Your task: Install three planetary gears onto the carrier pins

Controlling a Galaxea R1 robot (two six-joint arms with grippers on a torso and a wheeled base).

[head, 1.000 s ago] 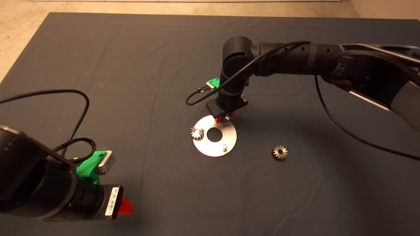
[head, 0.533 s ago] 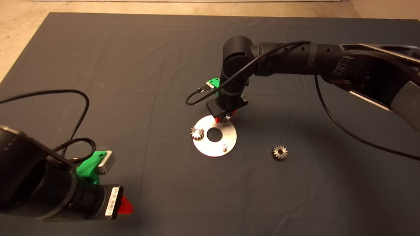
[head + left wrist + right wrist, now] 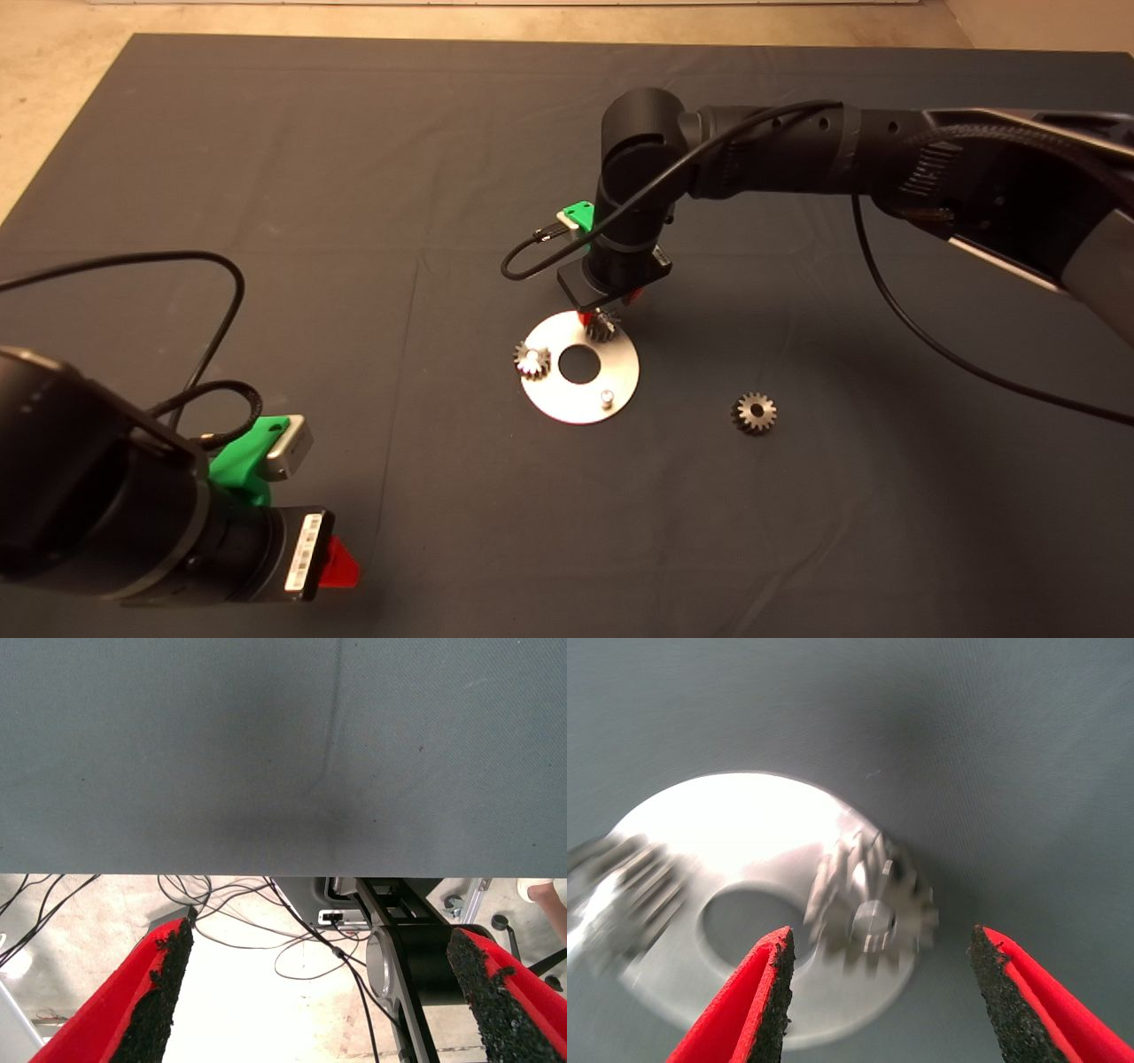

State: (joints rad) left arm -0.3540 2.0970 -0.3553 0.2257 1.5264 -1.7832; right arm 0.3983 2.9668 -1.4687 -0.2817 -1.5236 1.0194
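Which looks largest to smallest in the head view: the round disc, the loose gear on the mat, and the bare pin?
1. Round disc, clearly largest.
2. Loose gear, lying on the mat apart from the disc.
3. Bare pin, smallest, standing on the disc.

Shiny metal disc (image 3: 620, 377), matt cloth mat (image 3: 266, 177)

A dark grey mat (image 3: 266, 221) covered the worktop, creased in faint lines near its middle. Beyond its far edge lay a strip of pale beige floor (image 3: 53, 106). Past the mat's near edge, loose black cables (image 3: 266, 930) trailed over the light floor beside a black stand (image 3: 416, 966).
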